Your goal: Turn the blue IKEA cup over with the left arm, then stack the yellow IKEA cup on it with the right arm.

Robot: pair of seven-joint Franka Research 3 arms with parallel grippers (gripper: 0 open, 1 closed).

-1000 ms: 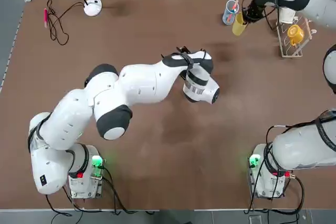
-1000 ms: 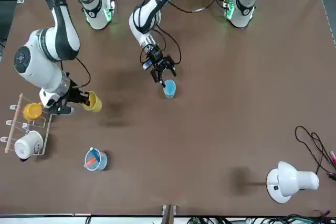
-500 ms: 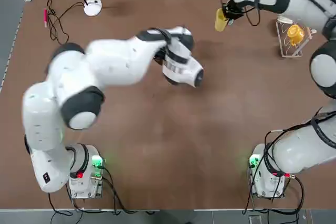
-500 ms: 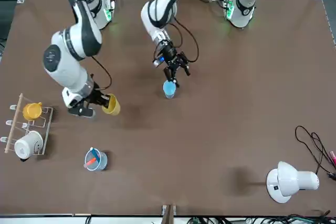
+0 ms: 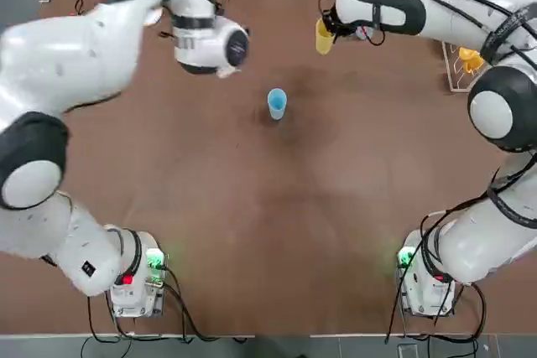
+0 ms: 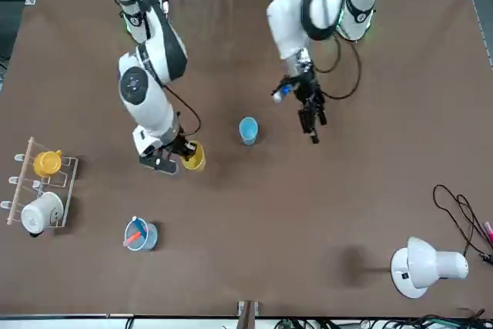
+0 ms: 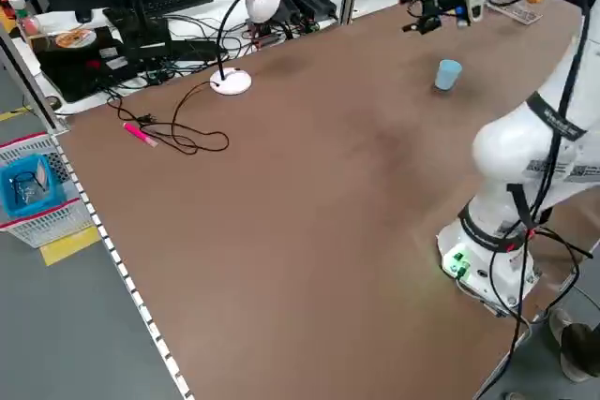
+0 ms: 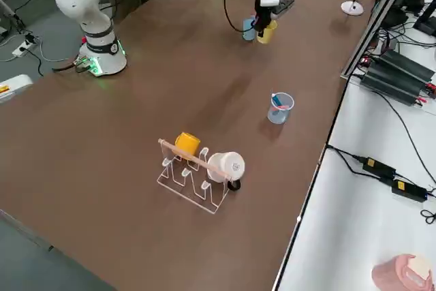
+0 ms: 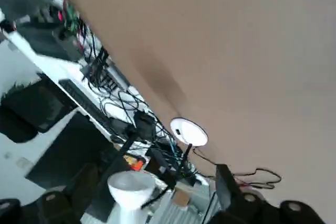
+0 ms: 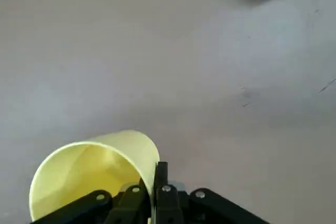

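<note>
Your right gripper [image 6: 176,158] was clamped on the yellow cup's [image 6: 192,156] rim, left of centre in the front frame. The blue cup [image 6: 248,129] stood alone mid-table. Your left gripper [image 6: 311,117], just right of it, held nothing, and it was wide open.

Blue IKEA cup [image 5: 277,103] standing mid-table; yellow IKEA cup [image 5: 324,37] lifted.

You can't judge the left gripper [image 6: 310,117] from overhead: its own wrist covers it. In the front view its fingers are too small to read. In the right side view the right gripper [image 8: 264,24] hides only the right edge of the blue cup [image 8: 249,29]. The right wrist view cuts off the yellow cup [image 10: 94,174] at the bottom edge.
</note>
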